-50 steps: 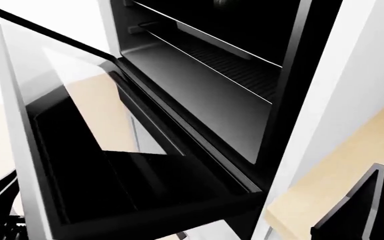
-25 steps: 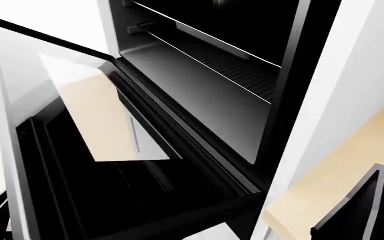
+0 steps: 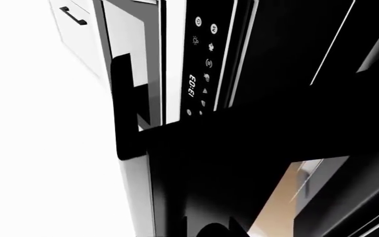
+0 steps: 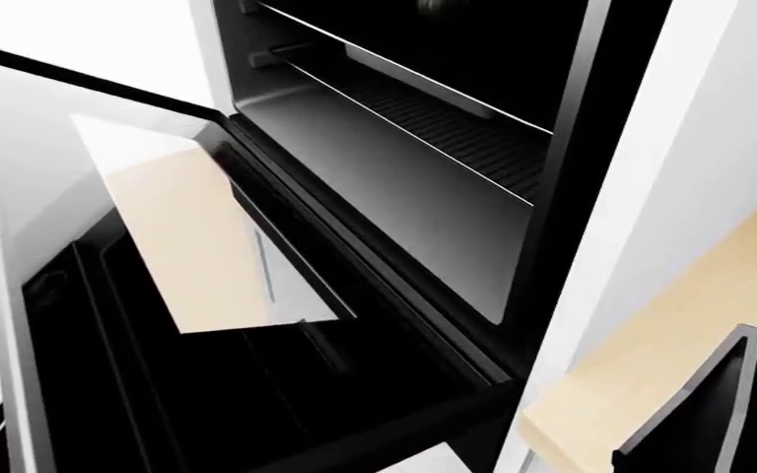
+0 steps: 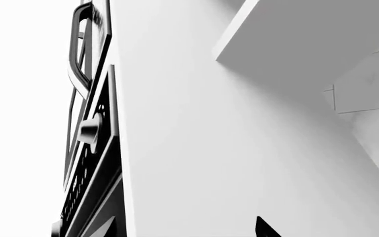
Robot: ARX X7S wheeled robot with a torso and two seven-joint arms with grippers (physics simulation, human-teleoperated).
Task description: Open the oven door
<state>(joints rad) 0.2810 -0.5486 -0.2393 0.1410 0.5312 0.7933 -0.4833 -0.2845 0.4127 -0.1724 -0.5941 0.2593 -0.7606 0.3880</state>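
The oven door [image 4: 208, 246] hangs open, swung down and out toward me, its inner glass mirroring the room. Behind it the oven cavity [image 4: 405, 168] shows its wire racks [image 4: 445, 99]. The bar handle is hidden on the door's far side. In the left wrist view the door [image 3: 255, 143] is a black mass right against my left gripper [image 3: 209, 233]; only dark fingertips show, and their hold is unreadable. My right gripper [image 4: 708, 414] hovers low at the right, away from the door, with its fingertips [image 5: 263, 228] wide apart in front of a white wall.
The oven's control panel [image 3: 203, 64] with lit icons sits above the cavity. White cabinet sides [image 4: 694, 148] flank the oven. A wooden floor [image 4: 668, 335] lies below right. A smaller appliance with a loop handle [image 5: 77, 59] and knob [image 5: 91, 131] is mounted beside a white panel [image 5: 209, 123].
The oven door has swung further down and open, its top edge moving left in the head view. The dark left arm parts at the lower left have mostly slipped out of sight.
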